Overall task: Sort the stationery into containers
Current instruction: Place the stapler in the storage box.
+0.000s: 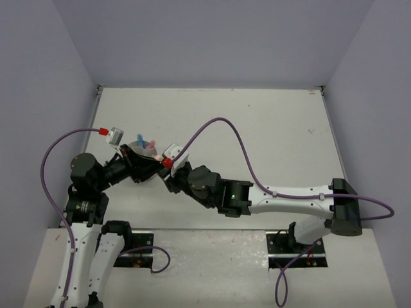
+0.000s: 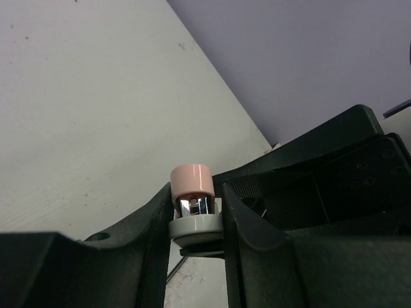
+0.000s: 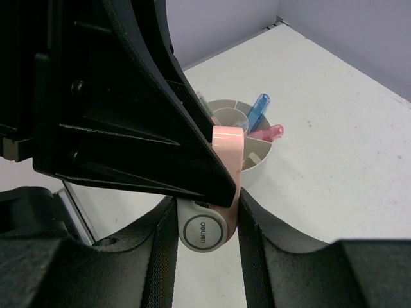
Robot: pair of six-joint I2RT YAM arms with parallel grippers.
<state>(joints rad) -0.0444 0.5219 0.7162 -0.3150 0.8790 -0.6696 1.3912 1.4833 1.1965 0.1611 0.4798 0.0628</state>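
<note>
A small pink and white stapler is held between both grippers above the table. My right gripper (image 3: 207, 206) is shut on its back end. My left gripper (image 2: 196, 200) is shut on the stapler's front end (image 2: 191, 178), and its black finger (image 3: 160, 128) covers part of the stapler in the right wrist view. Just beyond stands the round white container (image 3: 258, 168), split into compartments, with a blue pen (image 3: 259, 106) and a pink item (image 3: 273, 133) sticking out. From above, the two grippers meet near the container (image 1: 142, 145).
Purple cables (image 1: 225, 125) loop over the table from both wrists. The white table (image 1: 270, 141) is walled at the back and sides. No loose stationery shows on the table top in these views.
</note>
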